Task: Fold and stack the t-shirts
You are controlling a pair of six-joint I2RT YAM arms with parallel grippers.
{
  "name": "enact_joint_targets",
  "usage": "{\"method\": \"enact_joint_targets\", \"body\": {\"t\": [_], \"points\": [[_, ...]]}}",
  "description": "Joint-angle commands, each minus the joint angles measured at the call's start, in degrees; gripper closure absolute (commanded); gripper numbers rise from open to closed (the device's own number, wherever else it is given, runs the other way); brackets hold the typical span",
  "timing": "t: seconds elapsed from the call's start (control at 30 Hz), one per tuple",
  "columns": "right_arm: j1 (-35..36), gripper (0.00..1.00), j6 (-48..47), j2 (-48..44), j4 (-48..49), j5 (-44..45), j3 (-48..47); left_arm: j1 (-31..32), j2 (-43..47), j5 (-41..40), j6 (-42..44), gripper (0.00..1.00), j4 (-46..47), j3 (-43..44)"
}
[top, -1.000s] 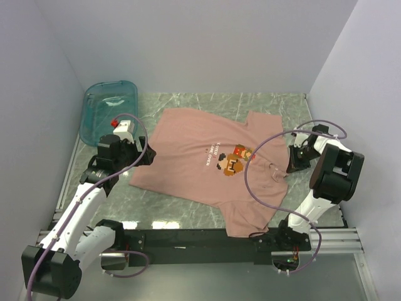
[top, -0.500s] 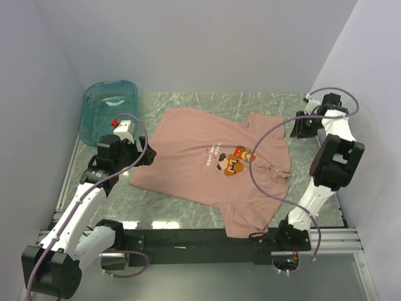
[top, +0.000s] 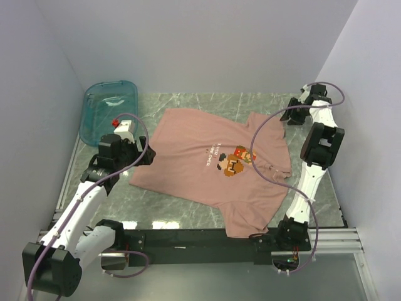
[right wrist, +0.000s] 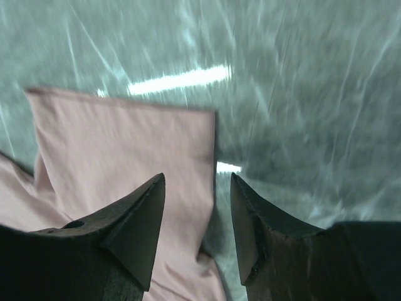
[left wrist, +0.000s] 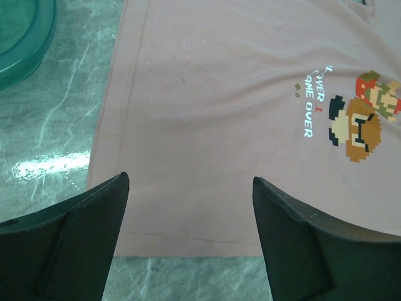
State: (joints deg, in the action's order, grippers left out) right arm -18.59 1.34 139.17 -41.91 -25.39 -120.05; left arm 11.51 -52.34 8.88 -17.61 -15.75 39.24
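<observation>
The dusty-pink t-shirt [top: 200,160] lies spread flat on the green marble table, print up, with its hem to the left and its sleeves to the right. My left gripper [top: 144,155] hovers over the hem edge. In the left wrist view it [left wrist: 188,182] stands wide open, with the t-shirt [left wrist: 219,113] and its hem line under the gap. My right gripper [top: 292,118] is at the back right, beside the far sleeve. In the right wrist view it [right wrist: 197,179] is open above the sleeve's edge [right wrist: 125,144], and nothing is held.
A translucent teal bin [top: 109,106] stands at the back left, its rim [left wrist: 25,44] near the shirt's corner. White walls close in the table on the left, the back and the right. The right arm's purple cable loops over the shirt's right side.
The right arm has swung from the shirt's right side back to the far sleeve, and its jaws went from shut to open. The left arm stayed put.
</observation>
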Motion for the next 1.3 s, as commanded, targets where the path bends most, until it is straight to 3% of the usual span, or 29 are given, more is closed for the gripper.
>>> {"method": "enact_joint_targets", "body": {"t": [0.0,0.87,1.27], "points": [[0.40,0.47,4.63,1.62,1.13,1.30,-6.94,0.09,-0.83,-0.80,1.35,0.15,2.12,2.42],[2.86,0.55,6.83,7.95,-4.76,8.25,-14.86,0.09,-2.24,-0.71,1.43,0.16,2.21,2.59],[2.86,0.50,8.41,9.10,-5.20,9.04,-16.10,0.09,-2.42,-1.41,1.35,0.16,2.30,2.42]]}}
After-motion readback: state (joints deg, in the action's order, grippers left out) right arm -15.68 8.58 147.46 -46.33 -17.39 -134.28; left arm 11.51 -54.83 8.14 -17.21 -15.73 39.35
